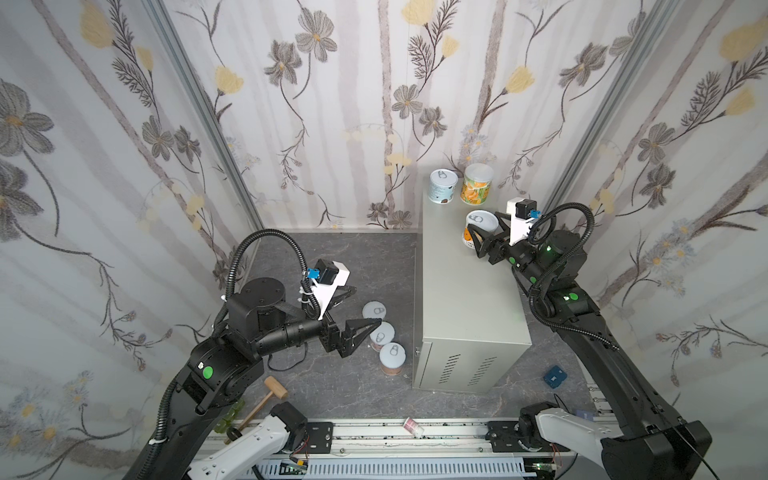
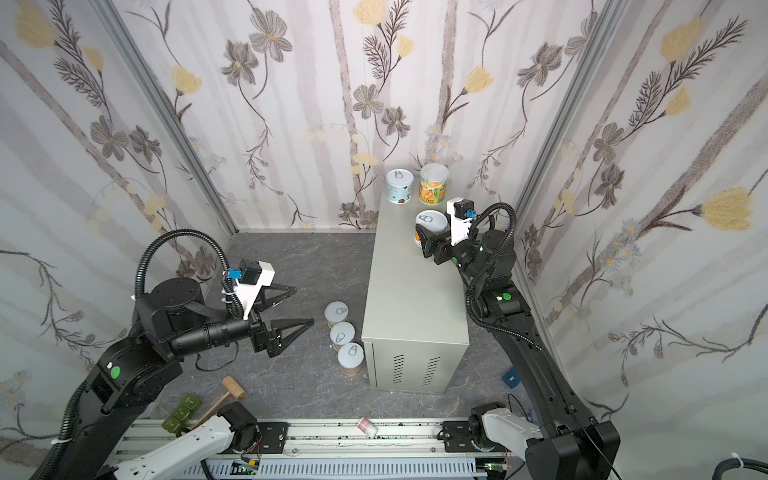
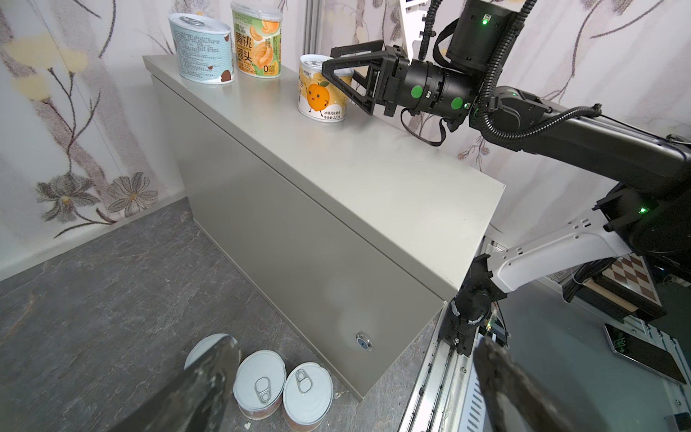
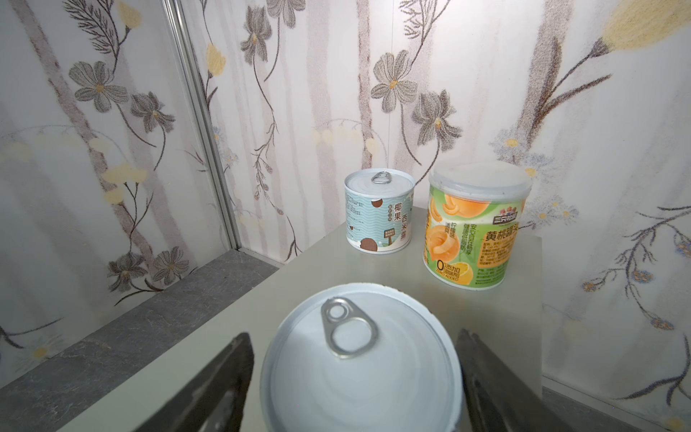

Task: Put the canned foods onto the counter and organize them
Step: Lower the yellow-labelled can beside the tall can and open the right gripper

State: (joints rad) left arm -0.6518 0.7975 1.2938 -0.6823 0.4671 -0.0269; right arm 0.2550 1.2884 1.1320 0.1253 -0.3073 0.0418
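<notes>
The counter is coloured light grey; the floor is veined dark grey; the walls are printed with grey-yellow flowers.

The near half of the light grey metal counter is bare. Its far end is crowded: a pale blue can and a yellow-green can stand side by side by the wall. Just before them stands an orange-label can, flanked by the right gripper fingers. Three white-lidded cans stand in a tight row just beside the counter's side. The dark grey stone-patterned floor lies open to their left.
</notes>
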